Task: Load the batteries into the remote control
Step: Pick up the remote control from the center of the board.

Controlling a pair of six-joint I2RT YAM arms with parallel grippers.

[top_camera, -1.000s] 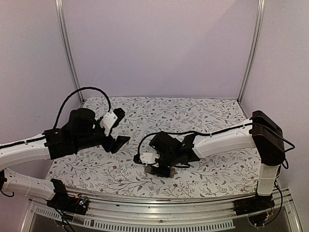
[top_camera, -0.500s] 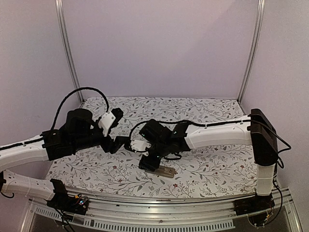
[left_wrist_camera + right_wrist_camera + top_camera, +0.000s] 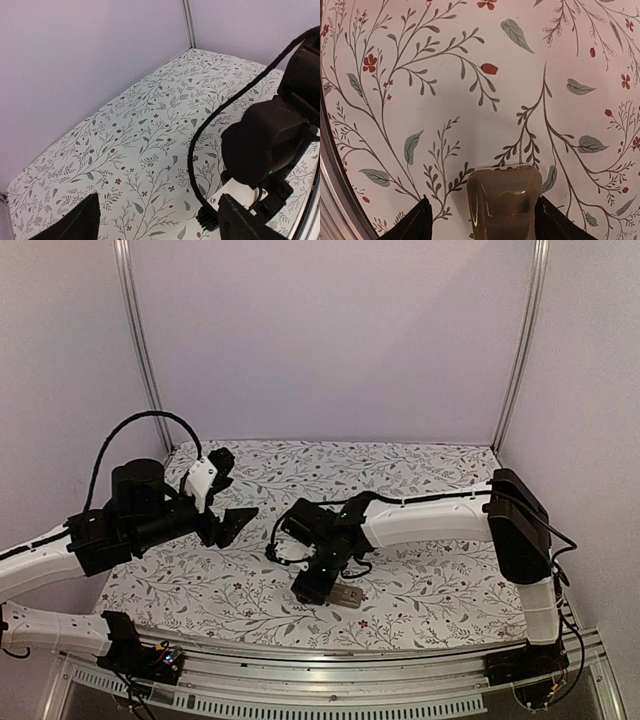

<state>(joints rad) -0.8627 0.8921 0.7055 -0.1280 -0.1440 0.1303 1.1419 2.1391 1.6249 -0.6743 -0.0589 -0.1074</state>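
Hovering over the left part of the counter (image 3: 420, 480), the left hand (image 3: 233, 525) has its jaws spread wide with nothing between them. It looks parked there to leave the middle free for the other arm, though it points inward, where it could come in to steady something. Its wrist camera sees only flowered cloth and the right arm's dark wrist and cable (image 3: 210, 135). Toward the centre, close to the front edge, the right hand (image 3: 312, 587) is tipped down low over the remote control (image 3: 504, 200). The remote lies flat on the counter with what appears to be its tan-grey back upward, the side where the cells would go in. The right hand's jaws are parted, one on each side of the remote's end, and there is a clear gap on at least one side, so I judge it straddled rather than gripped. No batteries show in any view, and the hand hides the recess.
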